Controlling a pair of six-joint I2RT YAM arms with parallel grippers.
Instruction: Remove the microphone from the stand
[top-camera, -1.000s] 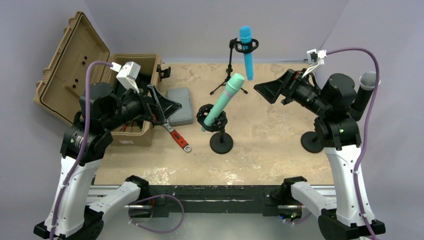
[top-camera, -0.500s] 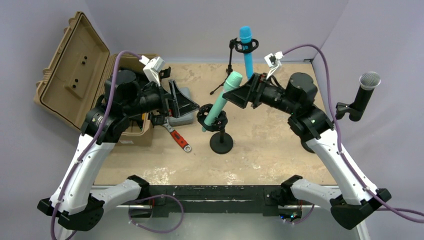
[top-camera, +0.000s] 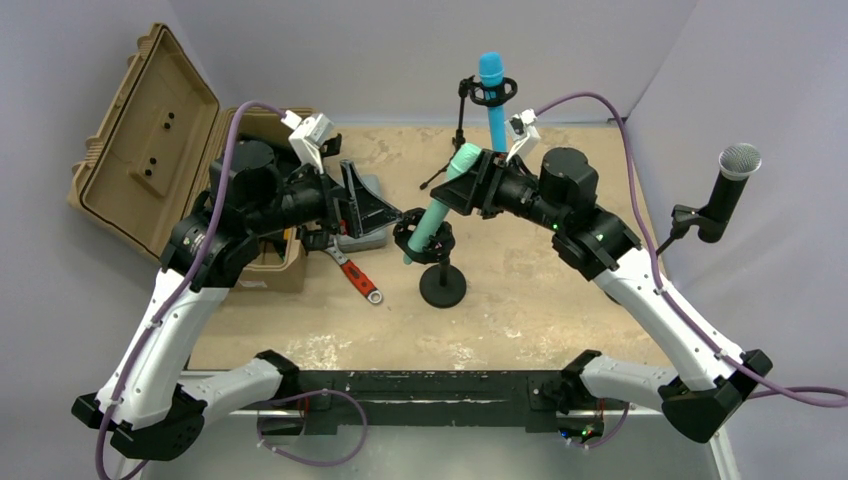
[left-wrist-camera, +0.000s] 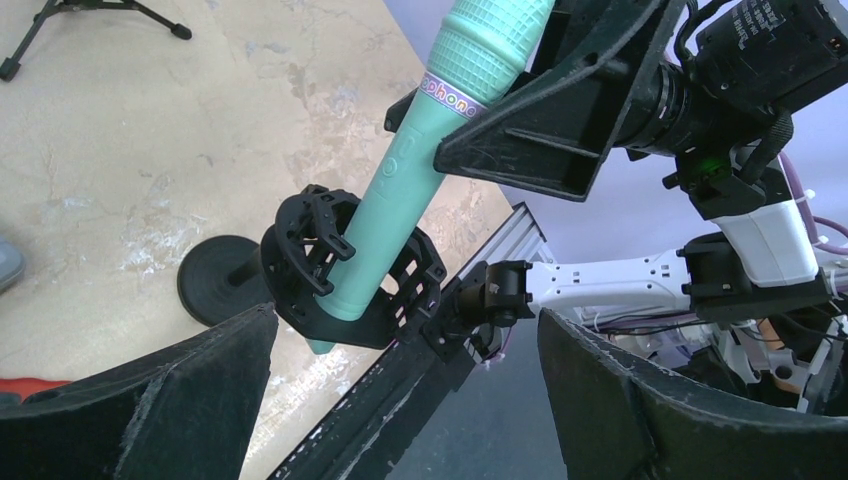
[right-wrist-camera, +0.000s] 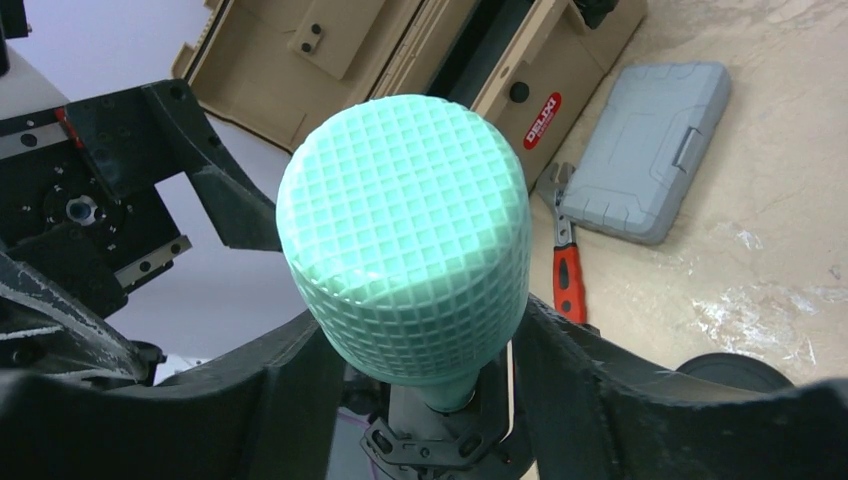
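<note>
Three microphones, three stands. The teal microphone (top-camera: 440, 205) sits tilted in the desk-centre (top-camera: 560, 270) stand (top-camera: 442, 287). My left claw (top-camera: 385, 210): apart, beside the clip (left-wrist-camera: 300, 240). My right claw (top-camera: 465, 185) straddles the body just below the head; clamping undeterminable. Only the top view shows all three.

My arms (top-camera: 650, 297) wear white plastic shells (top-camera: 165, 330) over black motor joints (top-camera: 245, 168). Purple cables (top-camera: 590, 95) loop to white wrist cameras (top-camera: 311, 135). My end effector fingers (left-wrist-camera: 140, 400) are rough matte-black wedges.
</note>
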